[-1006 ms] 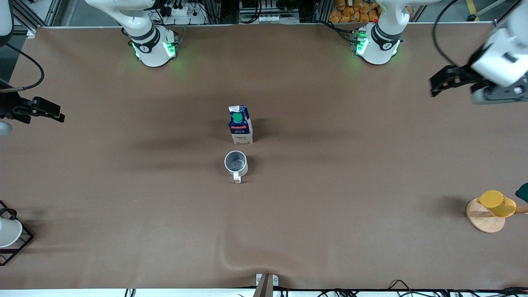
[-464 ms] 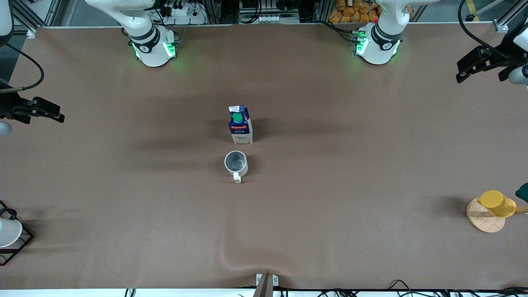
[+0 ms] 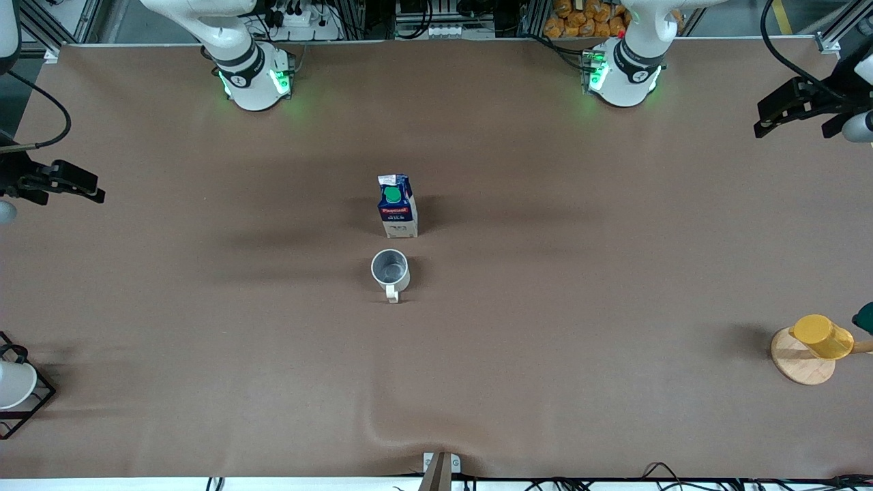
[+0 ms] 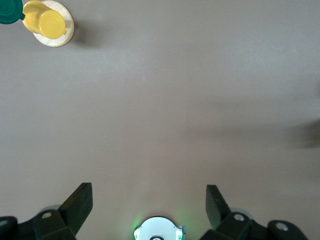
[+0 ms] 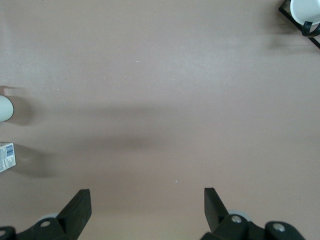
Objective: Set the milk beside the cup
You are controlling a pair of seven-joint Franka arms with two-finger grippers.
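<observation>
The milk [image 3: 397, 206], a dark-blue carton with a green cap, stands upright at the table's middle. The cream cup [image 3: 390, 269] stands just nearer to the front camera than the milk, a small gap between them, its handle toward the camera. Both show at the edge of the right wrist view, the milk [image 5: 6, 157] and the cup [image 5: 4, 108]. My left gripper [image 3: 767, 121] is open and empty, up in the air over the table's edge at the left arm's end; its fingers [image 4: 80, 202] stand wide apart. My right gripper [image 3: 92, 191] is open and empty over the right arm's end.
A yellow cup [image 3: 822, 335] lies on a round wooden stand [image 3: 802, 361] at the left arm's end, near the front camera; it also shows in the left wrist view [image 4: 46, 20]. A white cup in a black wire rack [image 3: 15, 389] sits at the right arm's end.
My left gripper has risen and drawn back toward the table's edge at its own end, then nearly stopped. The milk, the cup and the right arm have not moved.
</observation>
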